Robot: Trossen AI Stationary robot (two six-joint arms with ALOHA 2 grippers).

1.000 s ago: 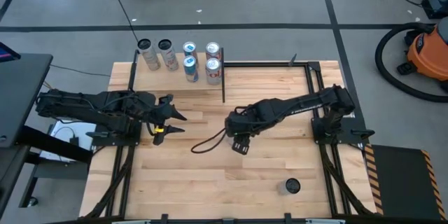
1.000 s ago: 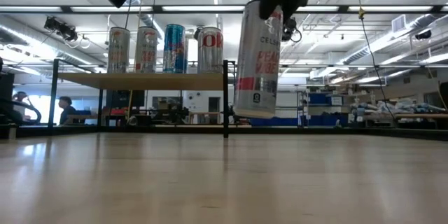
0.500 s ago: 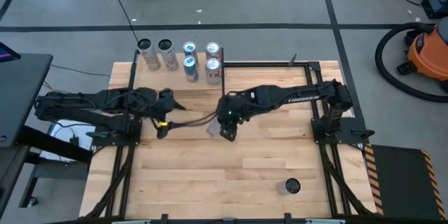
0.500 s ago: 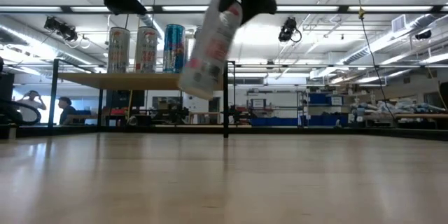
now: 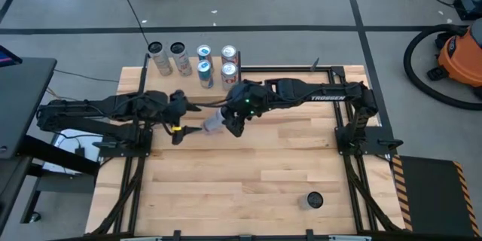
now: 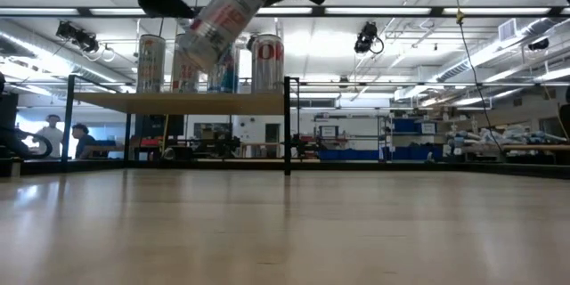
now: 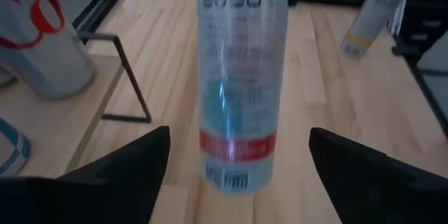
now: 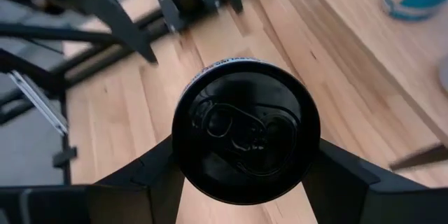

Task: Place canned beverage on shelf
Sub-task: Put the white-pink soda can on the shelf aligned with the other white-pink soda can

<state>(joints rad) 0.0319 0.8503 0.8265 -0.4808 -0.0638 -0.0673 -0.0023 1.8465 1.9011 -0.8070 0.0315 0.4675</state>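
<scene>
A wide workshop hall with ceiling lights lies beyond the planked table (image 5: pixel 248 181). The can (image 6: pixel 220 16) hangs tilted in the air just in front of the shelf (image 6: pixel 178 101), its long axis slanting, bottom end toward the left arm. The right claw (image 5: pixel 233 120) grips the can at its top end, arm stretched across toward the shelf. The left claw (image 7: pixel 234 161) spreads wide around the can's lower end, seemingly not touching.

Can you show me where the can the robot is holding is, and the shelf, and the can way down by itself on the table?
held can (image 6: pixel 220 20): low view, printed side.
shelf (image 6: pixel 178 102): low view, front edge.
lone can (image 5: pixel 315 199): high view, dark top.
</scene>
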